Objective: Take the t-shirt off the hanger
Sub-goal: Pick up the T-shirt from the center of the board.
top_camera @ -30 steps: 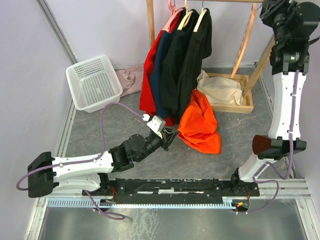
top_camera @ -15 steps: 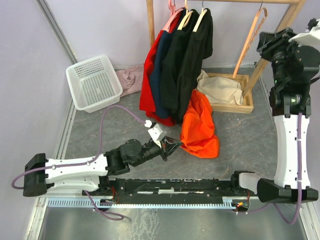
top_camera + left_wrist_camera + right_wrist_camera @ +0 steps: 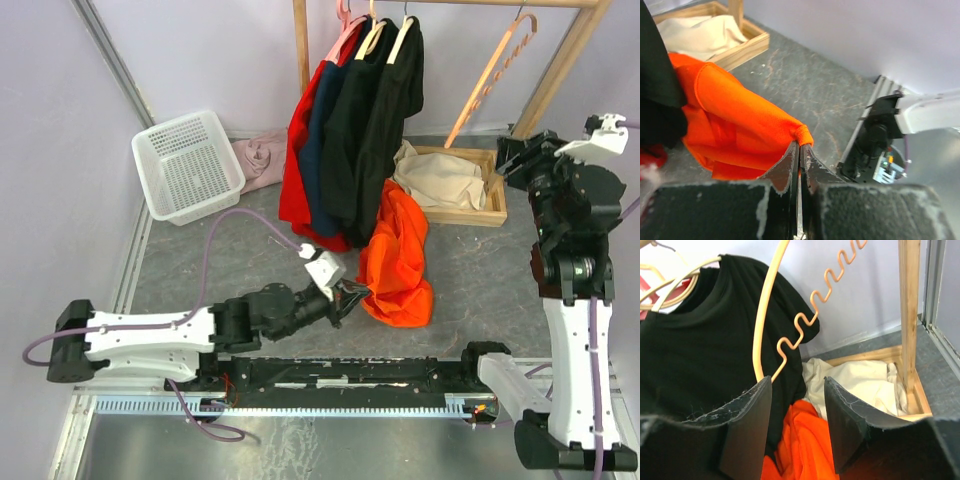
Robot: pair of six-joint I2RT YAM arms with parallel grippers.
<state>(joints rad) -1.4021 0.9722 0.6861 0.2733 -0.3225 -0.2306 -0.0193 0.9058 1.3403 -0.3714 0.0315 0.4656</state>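
The orange t-shirt (image 3: 398,262) lies bunched on the floor below the rack, off the hanger. My left gripper (image 3: 352,293) is shut on a fold of its edge. The left wrist view shows the orange t-shirt (image 3: 730,115) pinched at the tips of the left gripper (image 3: 801,145). The bare peach hanger (image 3: 485,80) hangs from the wooden rail at the upper right. My right gripper (image 3: 508,156) stands open just below and to the right of it. In the right wrist view the hanger (image 3: 757,335) is beyond the left finger of the right gripper (image 3: 797,385), not between the jaws.
Black, navy and red garments (image 3: 350,120) hang on the rack. Its wooden base tray (image 3: 492,212) holds a cream cloth (image 3: 440,178). A white basket (image 3: 187,165) and a pink cloth (image 3: 262,158) sit at the back left.
My right arm has dropped down and back from the rail, its jaws widening, leaving the hanger hanging free. My left gripper has drawn the orange t-shirt slightly nearer.
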